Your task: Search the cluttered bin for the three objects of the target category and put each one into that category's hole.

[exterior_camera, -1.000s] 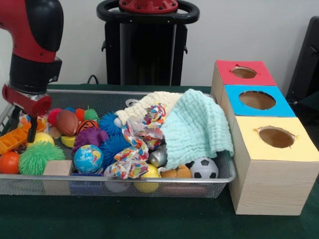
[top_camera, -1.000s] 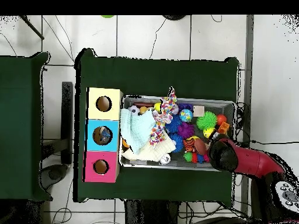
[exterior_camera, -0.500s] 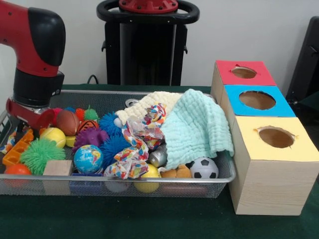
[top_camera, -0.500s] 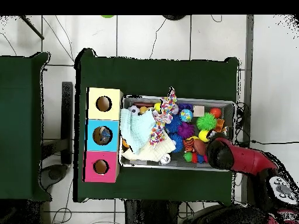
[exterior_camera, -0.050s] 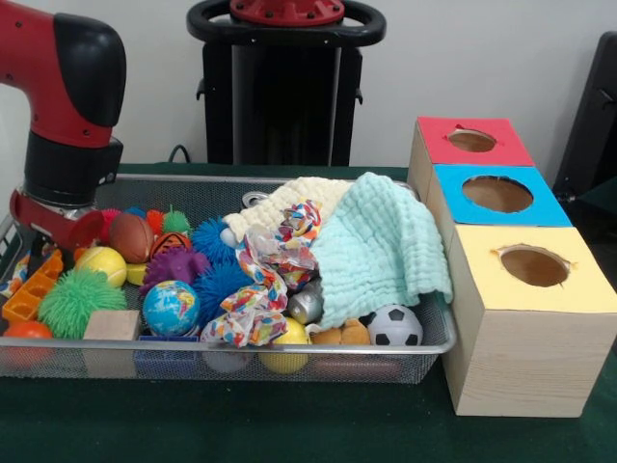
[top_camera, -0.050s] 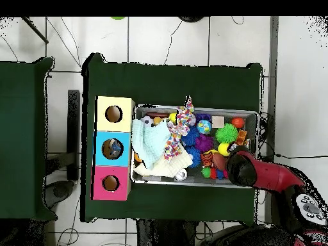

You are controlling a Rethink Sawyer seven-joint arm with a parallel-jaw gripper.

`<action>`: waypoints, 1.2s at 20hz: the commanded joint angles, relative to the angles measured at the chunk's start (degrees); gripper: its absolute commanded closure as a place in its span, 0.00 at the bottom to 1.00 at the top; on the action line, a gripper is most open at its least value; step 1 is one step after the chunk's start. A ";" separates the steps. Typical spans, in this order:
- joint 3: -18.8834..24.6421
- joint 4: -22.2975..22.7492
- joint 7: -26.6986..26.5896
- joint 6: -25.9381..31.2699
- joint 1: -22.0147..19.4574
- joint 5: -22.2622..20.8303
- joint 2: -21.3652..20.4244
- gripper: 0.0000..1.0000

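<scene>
Gripper (exterior_camera, -0.050s: 43, 253) low in mesh bin (exterior_camera, -0.050s: 424, 352) among toys, beside yellow ball (exterior_camera, -0.050s: 102, 262), opening impossible to tell

A table (exterior_camera, -0.050s: 289, 434) is covered in dark green cloth; a wire basket (exterior_camera, -0.050s: 58, 359) and a three-holed wooden box (exterior_camera, -0.050s: 511, 362) are set on it side by side.

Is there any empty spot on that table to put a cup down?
Yes: the green tablecloth is bare in front of the mesh bin, and in the strip beyond it overhead. The bin itself is packed, and the arm's gripper crowds its end farthest from the boxes.
</scene>
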 commanded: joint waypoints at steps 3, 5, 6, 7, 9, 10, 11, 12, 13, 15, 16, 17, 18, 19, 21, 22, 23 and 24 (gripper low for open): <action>9.70 9.45 4.12 7.86 -2.83 5.14 5.26 1.00; 11.38 12.85 4.71 8.96 -4.39 7.22 3.63 1.00; 12.06 14.13 4.69 9.52 -5.00 8.01 3.01 1.00; 12.64 14.83 4.22 10.10 -5.51 8.55 2.67 1.00; 15.05 16.08 2.11 13.26 -7.63 10.14 2.28 1.00; 16.23 16.63 0.71 14.21 -8.65 10.34 2.01 1.00; 16.67 16.87 0.04 14.40 -9.02 10.45 1.84 1.00; 17.26 17.36 -0.54 15.08 -9.59 10.81 1.63 1.00; 17.51 17.83 -0.65 15.69 -9.83 11.27 1.35 1.00; 18.15 19.02 -0.59 16.86 -10.45 12.26 0.89 1.00; 18.55 19.80 -0.41 17.03 -10.81 12.74 0.62 1.00; 18.80 20.23 -0.38 17.29 -10.98 13.09 0.45 1.00; 19.00 20.74 -0.30 17.28 -11.08 13.31 0.19 1.00; 19.16 20.96 -0.36 17.38 -11.18 13.51 0.10 1.00; 19.56 21.26 -0.61 17.70 -11.39 13.94 0.06 1.00; 19.89 21.56 -0.58 17.89 -11.64 14.22 0.11 1.00; 19.98 21.68 -0.50 17.85 -11.62 14.33 -0.02 1.00; 20.10 21.90 -0.39 17.81 -11.68 14.50 -0.12 1.00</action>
